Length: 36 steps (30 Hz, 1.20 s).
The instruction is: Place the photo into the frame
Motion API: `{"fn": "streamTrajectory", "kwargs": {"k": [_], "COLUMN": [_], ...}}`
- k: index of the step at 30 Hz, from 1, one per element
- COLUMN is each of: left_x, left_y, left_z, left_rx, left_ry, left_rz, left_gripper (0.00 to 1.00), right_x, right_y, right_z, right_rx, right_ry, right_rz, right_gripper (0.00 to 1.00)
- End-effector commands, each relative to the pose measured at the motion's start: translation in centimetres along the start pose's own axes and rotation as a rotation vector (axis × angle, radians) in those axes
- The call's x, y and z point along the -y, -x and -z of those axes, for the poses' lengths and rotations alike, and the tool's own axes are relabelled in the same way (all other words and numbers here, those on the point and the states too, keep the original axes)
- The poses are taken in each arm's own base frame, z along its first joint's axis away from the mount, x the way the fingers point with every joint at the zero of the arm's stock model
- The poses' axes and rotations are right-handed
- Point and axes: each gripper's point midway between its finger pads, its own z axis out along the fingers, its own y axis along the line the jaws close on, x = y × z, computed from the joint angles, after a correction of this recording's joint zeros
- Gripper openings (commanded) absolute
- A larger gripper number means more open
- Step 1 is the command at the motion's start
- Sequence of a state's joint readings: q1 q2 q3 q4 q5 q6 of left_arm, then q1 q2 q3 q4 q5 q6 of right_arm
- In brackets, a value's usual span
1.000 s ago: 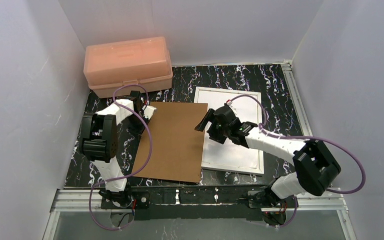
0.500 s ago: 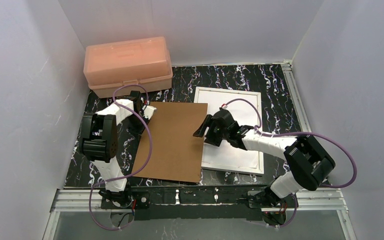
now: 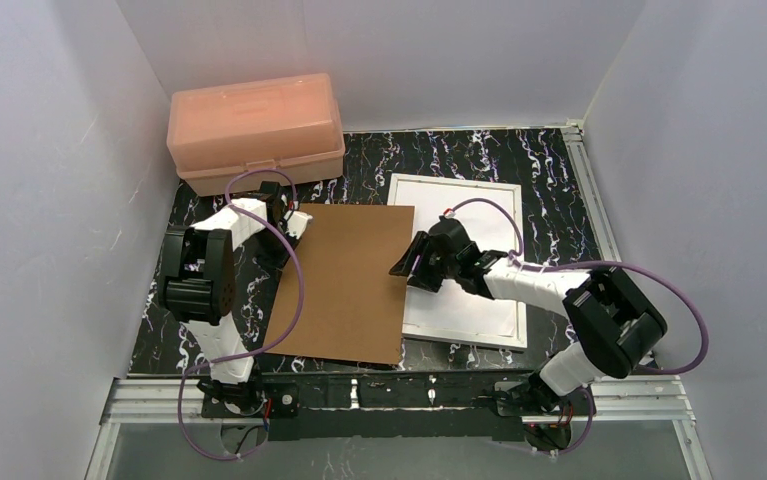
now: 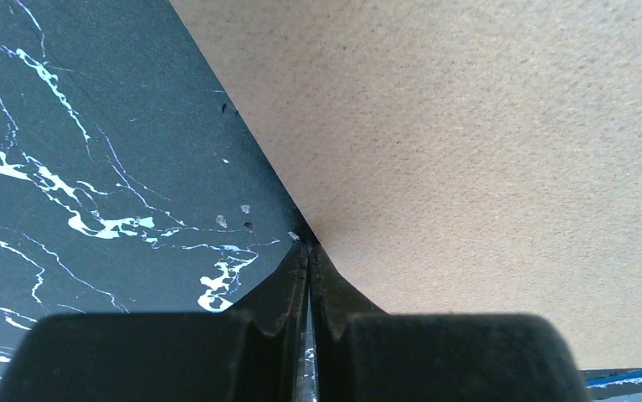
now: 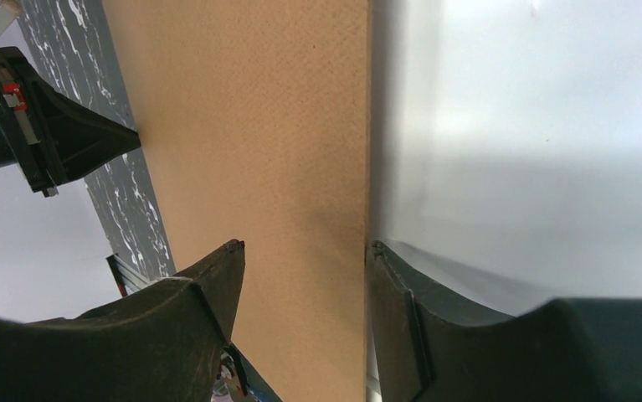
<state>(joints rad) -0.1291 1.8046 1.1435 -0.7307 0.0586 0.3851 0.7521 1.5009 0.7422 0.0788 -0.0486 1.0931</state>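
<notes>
- The frame [image 3: 459, 181] lies flat on the marbled table [image 3: 479, 155], at 3 o'clock from the brown backing board [image 3: 344, 285] and touching it.
- Inside the frame only plain white shows; I cannot tell whether that is the photo.
- The right gripper [image 3: 406, 268] has its jaws apart, straddling the board's 3 o'clock edge, one finger [image 5: 217, 285] over the cardboard.
- The left gripper [image 4: 307, 247] is closed, with its tips at the board's 9 o'clock edge.
- A salmon-pink plastic box [image 3: 254, 128] stands at 11 o'clock.

The left gripper [image 4: 309, 255] sat shut on the table's [image 3: 479, 150] left side, the right gripper [image 5: 303, 251] mid-table, jaws parted.
</notes>
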Motion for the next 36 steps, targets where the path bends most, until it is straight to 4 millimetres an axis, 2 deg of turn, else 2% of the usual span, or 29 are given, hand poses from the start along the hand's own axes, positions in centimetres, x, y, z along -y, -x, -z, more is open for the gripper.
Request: {"fn": "streamTrajectory", "kwargs": {"k": [1, 13, 16, 19, 21, 26, 29, 31, 34, 36], "left_x": [2.1, 2.0, 2.1, 2.1, 2.1, 2.1, 2.2, 2.2, 2.2, 2.3], "left_y": [-1.2, -1.1, -1.1, -1.1, -1.1, -1.1, -1.1, -1.2, -1.0, -1.0], "left_z": [-1.1, -0.7, -0.7, -0.6, -0.5, -0.3, -0.1, 0.0, 0.2, 0.3], "left_rx": [-0.041, -0.034, -0.035, -0.036, -0.033, -0.031, -0.027, -0.027, -0.02, -0.019], "left_ry": [-0.088, -0.086, -0.09, -0.09, -0.088, -0.089, -0.093, -0.095, -0.096, -0.098], "left_rz": [-0.004, -0.007, -0.007, -0.006, -0.008, -0.011, -0.011, -0.009, -0.01, -0.011], "left_gripper": [0.0, 0.0, 0.0, 0.0, 0.0, 0.0, 0.0, 0.0, 0.0, 0.0], "right_x": [-1.0, -2.2, -3.3, -5.2, -6.5, -9.3, -12.2, -13.2, -13.8, -13.5], "right_y": [0.2, -0.3, 0.0, 0.6, 0.7, 1.0, 1.2, 0.6, -0.4, -0.9], "right_z": [-0.5, -1.0, -0.6, 0.3, 0.9, 2.4, 3.7, 3.7, 2.9, 2.4], "right_rx": [-0.013, -0.056, -0.049, -0.036, -0.044, -0.053, -0.048, -0.065, -0.095, -0.108], "right_ry": [0.059, 0.111, 0.151, 0.218, 0.264, 0.375, 0.509, 0.524, 0.501, 0.49], "right_rz": [0.005, -0.001, -0.009, -0.021, -0.023, -0.046, -0.037, 0.0, 0.054, 0.056], "right_gripper": [0.62, 0.55, 0.45, 0.3, 0.26, 0.28, 0.4, 0.48, 0.48, 0.4]}}
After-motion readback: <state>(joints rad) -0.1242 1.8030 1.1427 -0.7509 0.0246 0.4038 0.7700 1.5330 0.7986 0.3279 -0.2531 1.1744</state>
